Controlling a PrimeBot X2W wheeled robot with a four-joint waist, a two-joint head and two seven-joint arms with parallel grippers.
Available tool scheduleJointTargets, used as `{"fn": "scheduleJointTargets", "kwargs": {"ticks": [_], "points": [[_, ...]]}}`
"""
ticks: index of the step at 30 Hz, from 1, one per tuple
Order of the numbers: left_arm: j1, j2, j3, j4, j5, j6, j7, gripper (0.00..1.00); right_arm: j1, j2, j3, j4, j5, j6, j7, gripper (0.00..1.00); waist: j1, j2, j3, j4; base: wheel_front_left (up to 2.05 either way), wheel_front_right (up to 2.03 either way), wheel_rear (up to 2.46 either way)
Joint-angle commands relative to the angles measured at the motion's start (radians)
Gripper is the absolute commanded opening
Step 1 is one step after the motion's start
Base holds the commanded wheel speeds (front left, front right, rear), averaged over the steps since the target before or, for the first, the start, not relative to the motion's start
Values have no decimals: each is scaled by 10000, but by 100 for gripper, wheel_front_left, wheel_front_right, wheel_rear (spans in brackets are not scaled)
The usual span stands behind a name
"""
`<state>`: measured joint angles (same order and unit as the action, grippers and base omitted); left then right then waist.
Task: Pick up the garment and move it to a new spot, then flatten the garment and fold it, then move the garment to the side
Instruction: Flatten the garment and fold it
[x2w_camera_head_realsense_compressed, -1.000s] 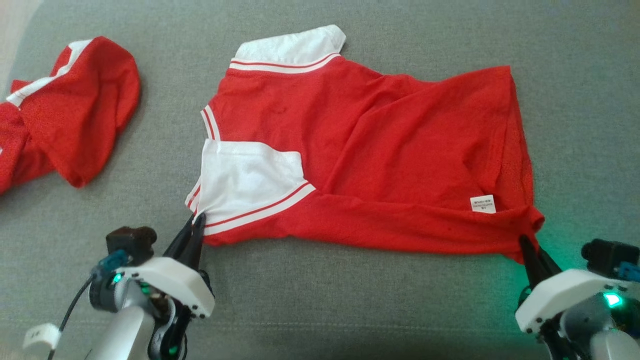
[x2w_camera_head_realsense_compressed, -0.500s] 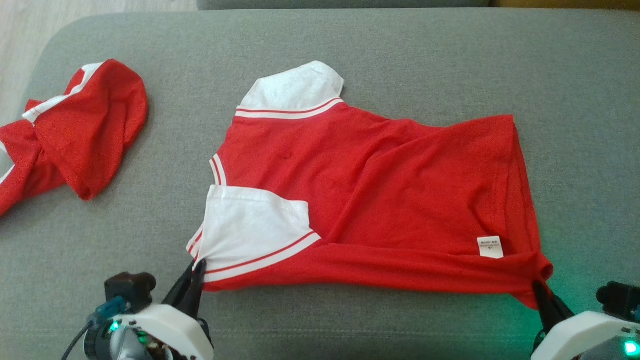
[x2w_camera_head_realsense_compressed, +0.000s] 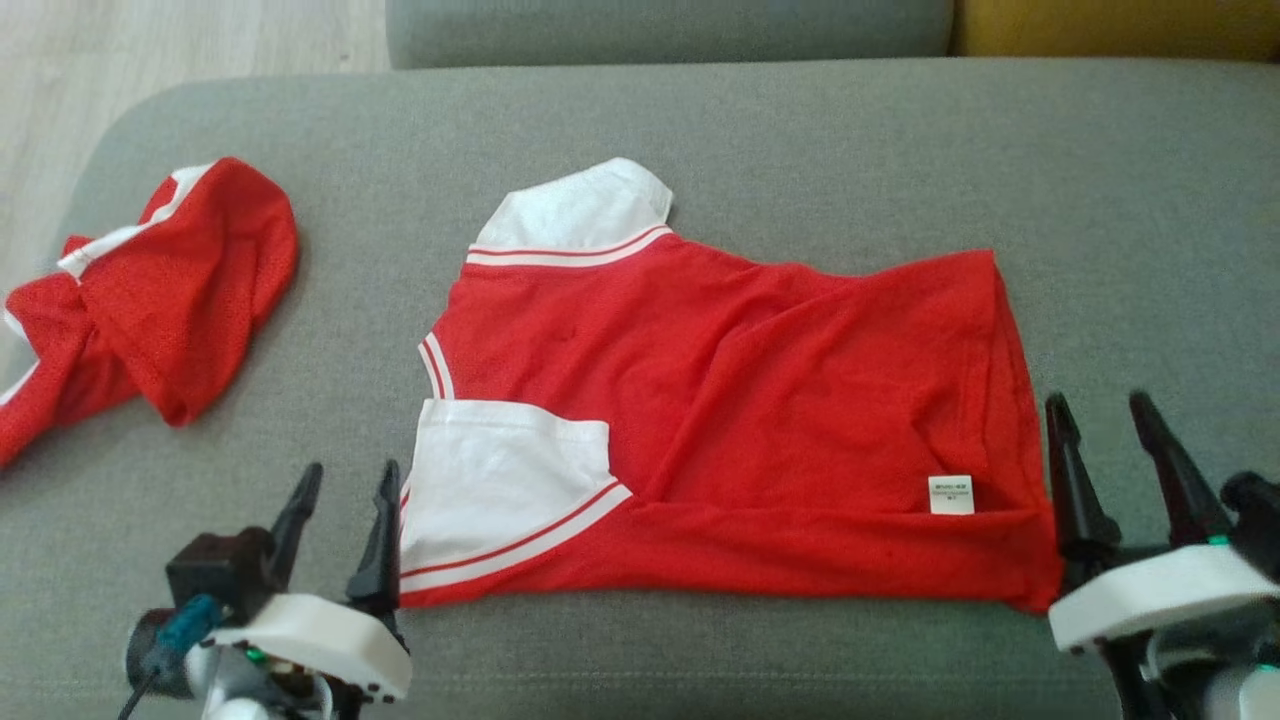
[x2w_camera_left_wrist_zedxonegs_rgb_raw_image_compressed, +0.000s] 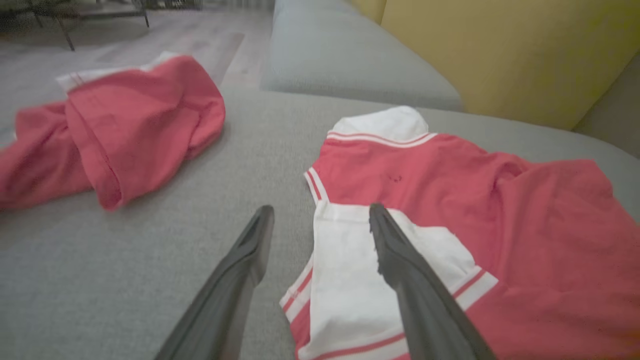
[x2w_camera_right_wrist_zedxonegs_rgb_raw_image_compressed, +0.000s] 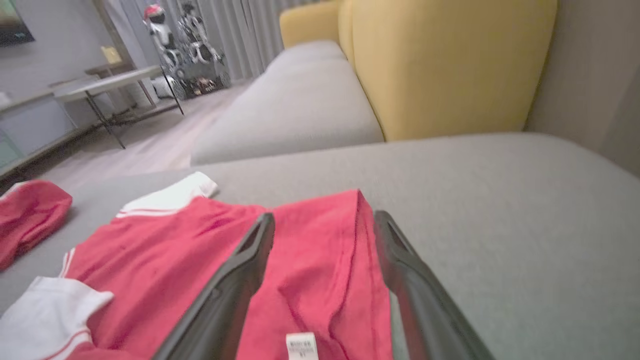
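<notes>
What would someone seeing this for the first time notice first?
A red shirt with white sleeves lies spread across the middle of the grey sofa. A second red garment sits crumpled at the far left. The left tool and right tool stand open at the shirt's near corners.

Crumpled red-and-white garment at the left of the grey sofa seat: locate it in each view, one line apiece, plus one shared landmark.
Head view: the crumpled red-and-white garment lies at the left edge, left of the flat red shirt.
Left wrist view: upper left, partly cut by the left edge.
Right wrist view: left edge, mid-height, mostly cut off.
Shared landmark: the shirt's far white sleeve, right of the garment throughout.
</notes>
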<state>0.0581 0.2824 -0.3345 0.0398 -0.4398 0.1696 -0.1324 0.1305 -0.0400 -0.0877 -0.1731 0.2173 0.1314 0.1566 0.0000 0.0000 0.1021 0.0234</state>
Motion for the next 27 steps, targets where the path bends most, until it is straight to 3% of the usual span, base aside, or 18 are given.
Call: {"fn": "scheduleJointTargets", "kwargs": {"ticks": [1,6,17,23,27], "points": [[-504,254,494,-395,127,130,-157,100,-413,-157,307,-504,-114,-7,-171,100,0,0,-138,-3,0,0,0],[-800,444,511,-856,499,359,-167,100,-578,-276,585,-1000,-284,-7,-349,100,0,0,-357,56,0,0,0],[-1220,493,399,-907,536,305,-118,100,-459,-251,488,-1049,-222,-7,-195,100,0,0,-277,141,0,0,0],[-2661,230,73,-580,478,-209,-90,100,-724,-213,357,-1305,-219,-7,-204,100,0,0,542,241,0,0,0],[-5018,-280,-231,539,483,-808,-110,100,-1201,-167,283,-1567,-290,-7,-232,100,0,0,1616,163,0,0,0]]}}
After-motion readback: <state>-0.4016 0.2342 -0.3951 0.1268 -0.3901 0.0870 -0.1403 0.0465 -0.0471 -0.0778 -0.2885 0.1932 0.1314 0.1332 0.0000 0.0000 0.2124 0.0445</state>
